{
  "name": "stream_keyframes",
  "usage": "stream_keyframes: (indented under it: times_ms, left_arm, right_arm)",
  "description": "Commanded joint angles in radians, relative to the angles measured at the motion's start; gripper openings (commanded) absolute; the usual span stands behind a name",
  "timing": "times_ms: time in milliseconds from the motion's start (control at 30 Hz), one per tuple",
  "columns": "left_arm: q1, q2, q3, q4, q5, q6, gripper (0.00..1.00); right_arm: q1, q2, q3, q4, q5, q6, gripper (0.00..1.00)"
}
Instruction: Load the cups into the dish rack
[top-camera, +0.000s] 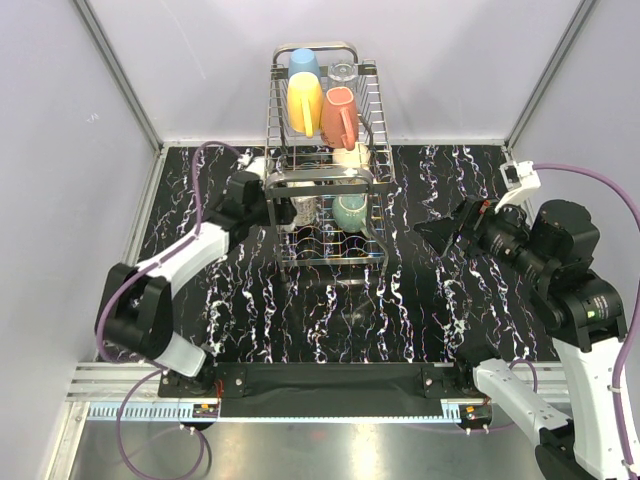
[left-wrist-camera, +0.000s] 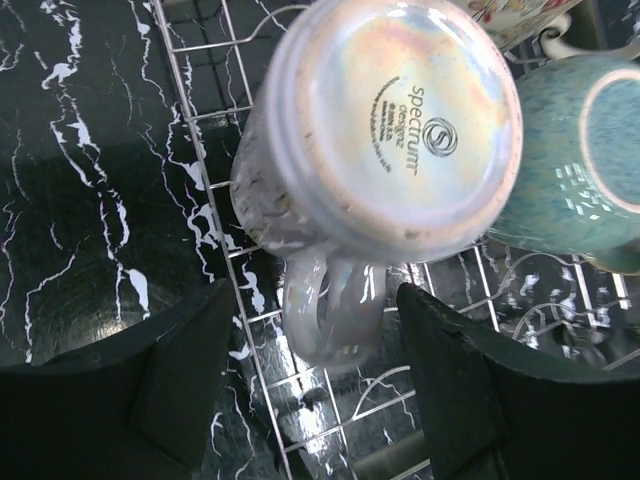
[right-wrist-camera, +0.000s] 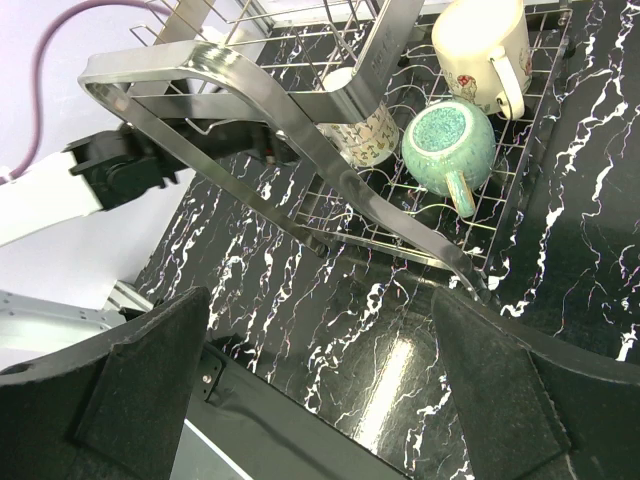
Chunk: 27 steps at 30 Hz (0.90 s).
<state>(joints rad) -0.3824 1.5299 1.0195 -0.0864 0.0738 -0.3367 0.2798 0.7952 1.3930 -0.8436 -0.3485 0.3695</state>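
The chrome dish rack (top-camera: 378, 120) stands at the back middle of the table. Its upper shelf holds a light blue tumbler (top-camera: 303, 62), a clear glass (top-camera: 343, 72), a yellow-orange mug (top-camera: 305, 103) and a salmon-pink mug (top-camera: 338, 115). On the lower tier lie a teal-green mug (top-camera: 350, 212) (right-wrist-camera: 447, 145), a cream mug (right-wrist-camera: 480, 45) and a speckled pale mug (left-wrist-camera: 390, 120) with its base towards my left wrist camera. My left gripper (left-wrist-camera: 320, 390) (top-camera: 272, 205) is open at the rack's left side, its fingers either side of that mug's handle (left-wrist-camera: 330, 310) without touching. My right gripper (right-wrist-camera: 320, 370) (top-camera: 440, 235) is open and holds nothing, to the right of the rack.
The rack's broad metal frame (right-wrist-camera: 250, 100) arches over the lower tier. Wire bars (left-wrist-camera: 200, 170) of the lower tier run under the speckled mug. The black marbled tabletop (top-camera: 330, 320) stretches in front of the rack, with white walls on three sides.
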Motion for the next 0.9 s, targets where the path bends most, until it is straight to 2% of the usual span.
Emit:
stream_keyframes:
  times_ms: [0,133,333,367,500,600,700,867]
  left_arm:
    - [0.054,-0.105,-0.045,0.115,0.059,-0.060,0.72]
    - [0.092,-0.139,-0.059,0.088,0.121,-0.114,0.74]
    - [0.109,-0.252,-0.110,-0.002,0.138,-0.194,0.79]
    - [0.120,-0.301,-0.124,-0.007,0.147,-0.202,0.86]
    - [0.132,-0.436,-0.186,-0.070,0.121,-0.241,0.90]
    - [0.151,-0.543,-0.249,-0.156,0.104,-0.309,0.91]
    - [0.158,-0.677,-0.355,-0.122,0.141,-0.392,0.92]
    - [0.160,-0.871,-0.535,0.020,0.270,-0.547,0.93]
  right_arm:
    - [0.007,-0.005,-0.008,0.020,0.009,-0.011,1.00]
    - [0.006,-0.016,-0.032,0.029,0.017,-0.007,1.00]
    - [0.006,-0.005,-0.063,-0.011,0.097,0.005,1.00]
    - [0.007,0.002,-0.068,-0.018,0.114,0.009,1.00]
    - [0.007,0.009,-0.114,-0.037,0.152,0.026,1.00]
    - [0.006,-0.001,-0.211,-0.055,0.259,0.075,1.00]
    - [0.006,-0.011,-0.314,-0.045,0.298,0.138,1.00]
    - [0.007,-0.105,-0.524,0.043,0.232,0.282,1.00]
